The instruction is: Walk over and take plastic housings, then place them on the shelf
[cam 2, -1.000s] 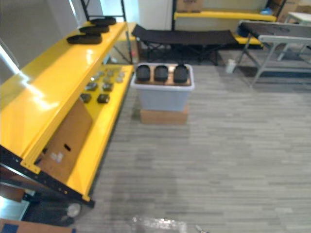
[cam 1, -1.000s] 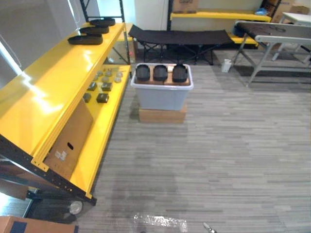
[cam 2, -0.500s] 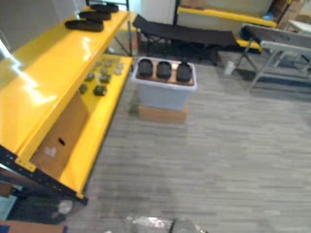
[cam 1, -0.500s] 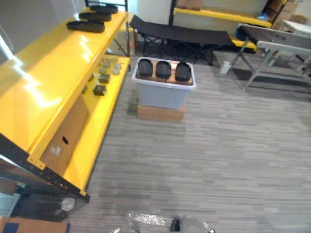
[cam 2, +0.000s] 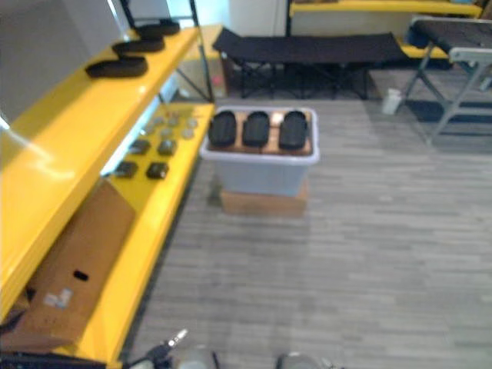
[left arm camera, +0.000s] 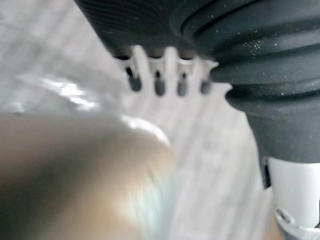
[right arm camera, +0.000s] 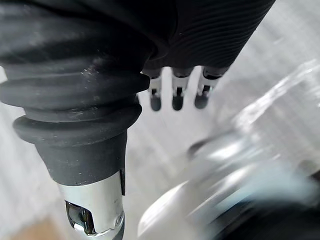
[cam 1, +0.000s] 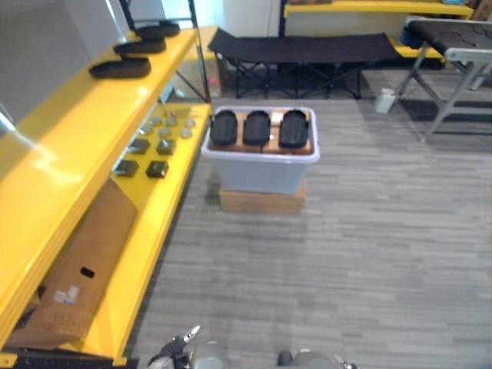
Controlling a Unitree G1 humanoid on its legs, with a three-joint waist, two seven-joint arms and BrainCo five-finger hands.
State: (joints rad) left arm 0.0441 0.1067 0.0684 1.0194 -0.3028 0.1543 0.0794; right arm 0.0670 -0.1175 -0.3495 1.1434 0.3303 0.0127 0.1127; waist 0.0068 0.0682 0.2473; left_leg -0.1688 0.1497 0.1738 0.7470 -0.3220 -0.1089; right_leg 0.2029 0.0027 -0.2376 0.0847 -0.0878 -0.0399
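Three black plastic housings [cam 1: 256,127] lie side by side in a grey bin [cam 1: 261,163], which stands on a flat cardboard box on the floor ahead. Three more black housings [cam 1: 119,68] rest in a row on the yellow shelf's top board [cam 1: 69,146] at the left. My left hand [left arm camera: 145,25] hangs over the floor with its fingers [left arm camera: 159,82] straight and holds nothing. My right hand [right arm camera: 210,30] hangs the same way, its fingers [right arm camera: 176,95] straight and empty. Both hands are well short of the bin.
The lower yellow board [cam 1: 165,165] carries several small dark and grey parts [cam 1: 157,169]; a large cardboard sheet [cam 1: 77,269] leans under the top board. A black folding cot [cam 1: 307,50] stands behind the bin, a grey table [cam 1: 461,54] at the back right. Grey carpet lies between me and the bin.
The camera has moved nearer to the bin and the shelf, so both look larger and the picture has shifted. The housings and the bin have stayed in place.
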